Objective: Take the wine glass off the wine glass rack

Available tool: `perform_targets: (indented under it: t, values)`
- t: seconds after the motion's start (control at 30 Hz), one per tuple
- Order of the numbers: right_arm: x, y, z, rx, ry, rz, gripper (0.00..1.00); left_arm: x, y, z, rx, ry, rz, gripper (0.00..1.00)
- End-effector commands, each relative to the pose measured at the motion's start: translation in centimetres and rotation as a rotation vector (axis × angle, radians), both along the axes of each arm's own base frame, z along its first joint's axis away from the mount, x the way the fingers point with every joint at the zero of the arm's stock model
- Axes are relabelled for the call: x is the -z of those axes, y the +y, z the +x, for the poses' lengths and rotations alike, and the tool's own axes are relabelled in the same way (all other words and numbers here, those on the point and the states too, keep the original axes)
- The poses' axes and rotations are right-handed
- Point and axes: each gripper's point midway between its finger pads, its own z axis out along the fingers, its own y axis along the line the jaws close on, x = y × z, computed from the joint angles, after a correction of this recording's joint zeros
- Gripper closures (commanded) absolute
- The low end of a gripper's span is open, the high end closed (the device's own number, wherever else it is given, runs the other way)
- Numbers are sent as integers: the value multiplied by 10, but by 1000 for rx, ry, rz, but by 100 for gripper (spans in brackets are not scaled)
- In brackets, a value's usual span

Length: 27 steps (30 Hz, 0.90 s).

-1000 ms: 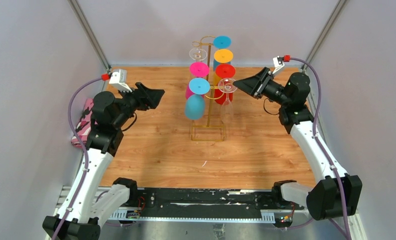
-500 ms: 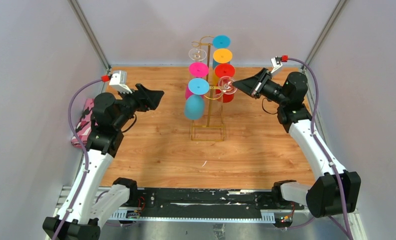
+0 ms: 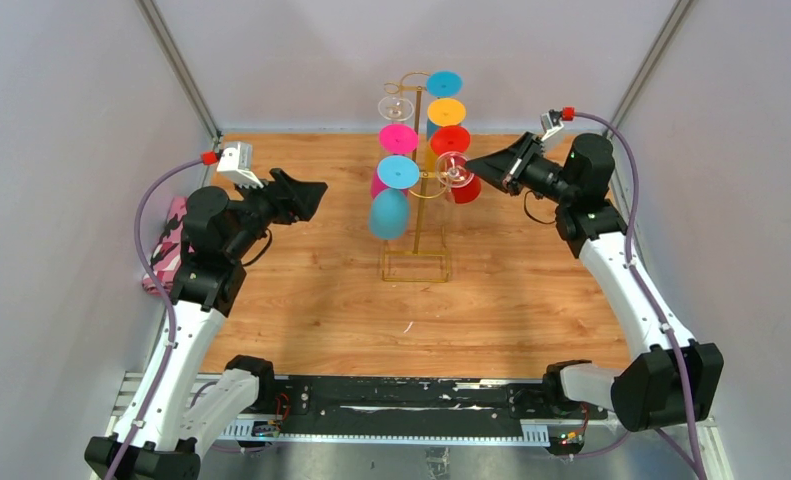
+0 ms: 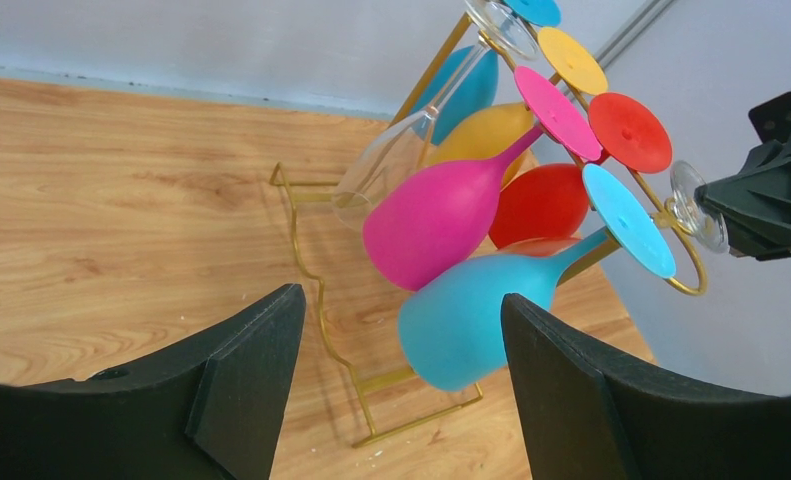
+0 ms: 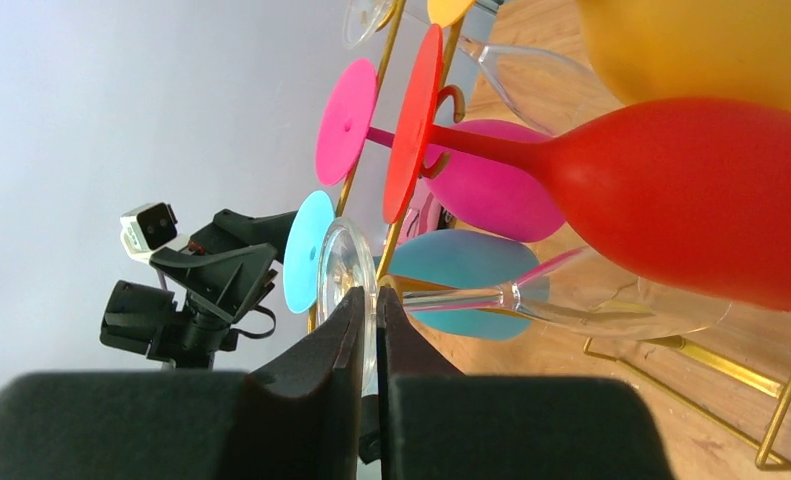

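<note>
— Where is the wine glass right now?
— The clear wine glass [image 3: 455, 170] hangs foot-up at the outer end of a low hook on the right side of the rack [image 3: 417, 225], with its bowl tipped down toward the pole. Whether its stem rests in the wire I cannot tell
— Is anything holding it?
— Yes. The right pincer [image 5: 374, 300] is pressed together on the rim of its round foot, one finger on each face of the disc, so it pinches the glass by the edge of the foot
— What sits closest to it?
— A red glass [image 5: 691, 200] hangs just beside it on the same side, their bowls close together, and a yellow glass [image 4: 491, 130] hangs on the hook above that one. Across the pole are a pink glass [image 4: 441, 220] and, below it, a light blue glass [image 3: 388, 213]
— And the other arm?
— The left pincer [image 4: 403, 340] is spread wide with nothing between its fingers. It hangs above the tabletop [image 3: 321, 300], well apart from the rack on its left side, pointing toward it
— How does the rack stand?
— Upright on its rectangular wire base, toward the far middle of the wooden tabletop
</note>
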Motion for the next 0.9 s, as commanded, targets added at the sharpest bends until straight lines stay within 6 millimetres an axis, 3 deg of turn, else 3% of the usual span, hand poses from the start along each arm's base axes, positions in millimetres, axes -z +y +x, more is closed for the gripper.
perform_targets:
  t: [0.0,0.3,0.53,0.87]
  values:
    - [4,5,-4,-21,116,-34,100,4,1,-2,1,9,13,23]
    - [17,6,-3,-6,327,-29,100,1,-1,-4,11,5,-1,21]
    - [-2,-1,2,55,302,-38,100,-2,-5,-4,34,1,-19,21]
    - [-9,-7,7,114,274,-41,100,2,-6,-6,41,10,-13,21]
